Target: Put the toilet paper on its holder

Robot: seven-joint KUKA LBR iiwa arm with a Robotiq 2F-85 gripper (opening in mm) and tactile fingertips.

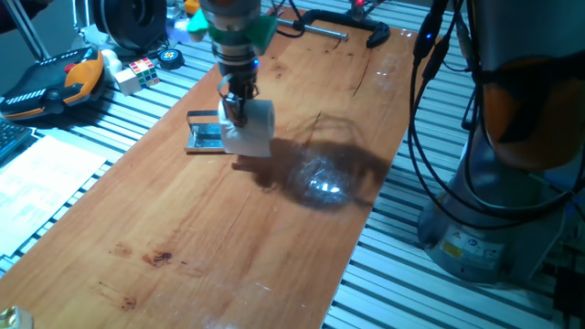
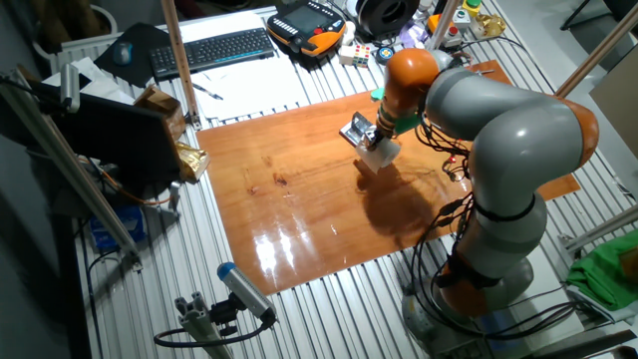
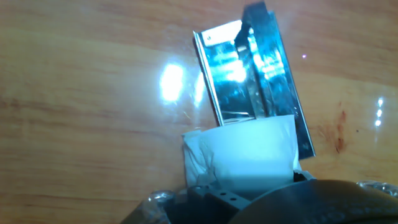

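The toilet paper [image 1: 253, 129] is a small white roll held in my gripper [image 1: 235, 111], just above the wooden table. The fingers are shut on the roll's rim. The holder [image 1: 205, 133] is a shiny metal plate with a thin bar, lying flat on the table just left of the roll. In the hand view the roll [image 3: 244, 154] sits directly below the holder [image 3: 252, 70] and overlaps its near end. The other fixed view shows the roll [image 2: 380, 153] beside the holder [image 2: 355, 130], with the arm partly covering both.
A black clamp [image 1: 340, 26] lies at the table's far edge. A Rubik's cube [image 1: 137, 74] and an orange-black pendant [image 1: 53, 84] lie left of the table. The robot base [image 1: 501, 196] and its cables stand at the right. A keyboard [image 2: 213, 47] lies beyond the table.
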